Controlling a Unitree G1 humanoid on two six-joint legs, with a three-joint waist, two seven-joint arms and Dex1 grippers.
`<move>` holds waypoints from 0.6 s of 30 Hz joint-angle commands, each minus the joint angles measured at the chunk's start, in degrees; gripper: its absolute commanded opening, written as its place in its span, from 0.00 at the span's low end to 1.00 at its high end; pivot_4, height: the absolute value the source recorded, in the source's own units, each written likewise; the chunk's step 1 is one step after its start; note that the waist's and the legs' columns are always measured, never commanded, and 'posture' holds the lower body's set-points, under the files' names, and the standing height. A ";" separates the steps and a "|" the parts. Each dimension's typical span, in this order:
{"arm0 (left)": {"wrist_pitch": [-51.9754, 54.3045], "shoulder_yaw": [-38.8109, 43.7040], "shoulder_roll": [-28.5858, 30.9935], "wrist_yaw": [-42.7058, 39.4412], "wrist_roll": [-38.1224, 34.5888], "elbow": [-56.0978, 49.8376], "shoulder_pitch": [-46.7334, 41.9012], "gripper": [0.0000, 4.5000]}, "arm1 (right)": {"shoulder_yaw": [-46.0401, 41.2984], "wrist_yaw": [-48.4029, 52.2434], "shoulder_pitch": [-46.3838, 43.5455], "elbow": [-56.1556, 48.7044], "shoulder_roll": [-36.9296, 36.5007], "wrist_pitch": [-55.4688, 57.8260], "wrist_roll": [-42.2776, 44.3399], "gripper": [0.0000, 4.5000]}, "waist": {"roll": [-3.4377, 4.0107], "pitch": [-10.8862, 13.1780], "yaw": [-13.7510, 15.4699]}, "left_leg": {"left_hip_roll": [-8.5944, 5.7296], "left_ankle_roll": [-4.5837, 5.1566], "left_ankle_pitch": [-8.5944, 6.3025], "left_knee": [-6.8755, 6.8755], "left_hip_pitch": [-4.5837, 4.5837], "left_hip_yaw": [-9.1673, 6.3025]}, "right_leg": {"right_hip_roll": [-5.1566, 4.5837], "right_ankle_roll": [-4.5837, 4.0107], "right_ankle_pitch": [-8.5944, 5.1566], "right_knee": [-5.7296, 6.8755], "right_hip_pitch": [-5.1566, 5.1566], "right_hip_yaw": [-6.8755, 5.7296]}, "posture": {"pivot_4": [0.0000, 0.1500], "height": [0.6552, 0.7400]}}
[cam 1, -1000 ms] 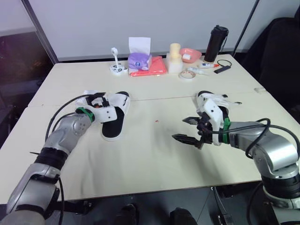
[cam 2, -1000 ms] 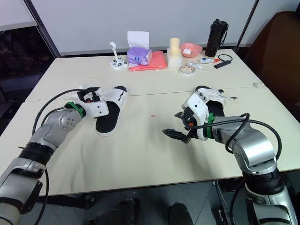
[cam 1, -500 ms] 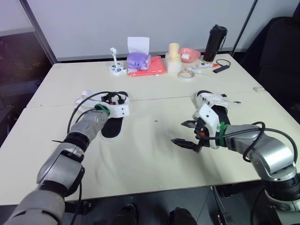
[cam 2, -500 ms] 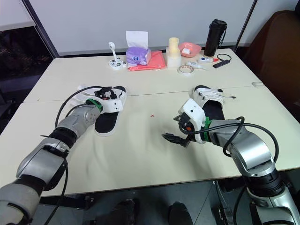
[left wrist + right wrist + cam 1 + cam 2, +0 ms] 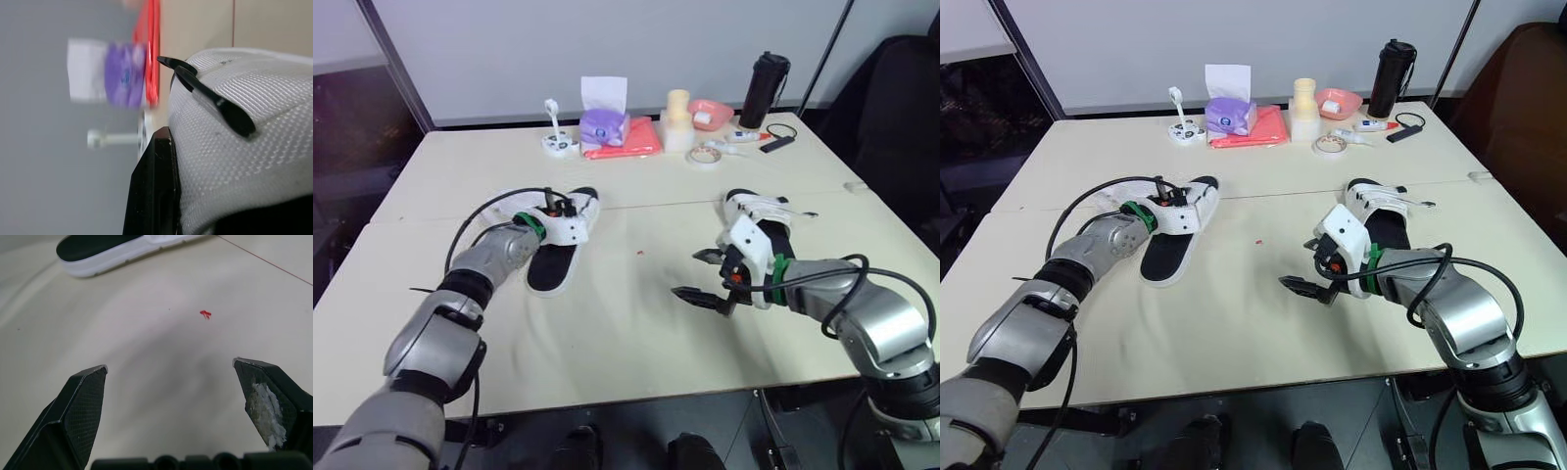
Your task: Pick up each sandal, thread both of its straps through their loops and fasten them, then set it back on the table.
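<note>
Now the left tool (image 5: pixel 564 207), clenched on the left sandal (image 5: pixel 551 270), has moved to the right; the right tool (image 5: pixel 687 274) stays open.

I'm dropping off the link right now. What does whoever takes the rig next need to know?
Left pincer: on the white strap of the left sandal, gripping it.
Right pincer: open, empty, hovering over the table; the right sandal lies just past its wrist.
Done: nothing confirmed; both sandals are on the table, and strap fastening can't be read.
Left to do: thread and fasten both straps on each sandal, then set each back.
</note>
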 commanded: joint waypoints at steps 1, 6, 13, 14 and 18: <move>-22.78 -1.06 2.35 -5.09 -5.39 -4.51 -1.64 0.01 | -2.48 0.62 -2.11 2.34 -1.99 -2.98 -0.48 1.00 | -0.02 0.01 -0.02 | -0.01 0.00 0.00 0.00 -0.02 0.00 | -0.01 0.00 0.00 -0.02 -0.01 0.00 | 1.00 1.00; -43.00 -4.82 2.41 -10.60 -7.17 -4.48 -4.41 0.01 | -4.15 0.58 -3.73 6.61 -3.23 -5.60 -0.96 1.00 | -0.02 0.01 -0.10 | -0.01 0.00 0.00 -0.02 -0.04 0.03 | -0.03 -0.02 0.01 -0.09 -0.03 0.01 | 1.00 1.00; -56.24 -7.63 0.13 -10.40 -0.46 -0.25 -10.37 0.01 | -7.27 3.35 -3.33 7.39 -7.30 -6.52 0.38 1.00 | -0.02 0.01 -0.04 | -0.03 0.02 0.00 -0.01 -0.06 0.05 | -0.03 0.00 0.00 -0.08 -0.01 0.01 | 1.00 1.00; -56.60 -7.59 -0.17 -9.67 1.09 -0.28 -10.75 0.01 | -7.68 3.66 -3.17 7.20 -7.84 -6.49 0.63 1.00 | -0.02 0.01 -0.03 | -0.04 0.02 0.00 0.00 -0.05 0.04 | -0.03 0.01 -0.01 -0.09 0.02 0.00 | 1.00 1.00; -56.32 -8.06 -1.76 -4.59 11.44 -2.45 -11.53 0.01 | -9.87 3.96 -2.88 5.66 -9.39 -5.08 1.99 1.00 | -0.02 0.01 -0.23 | -0.05 0.02 0.00 0.00 -0.05 0.05 | -0.03 0.02 -0.01 -0.07 0.01 0.01 | 1.00 1.00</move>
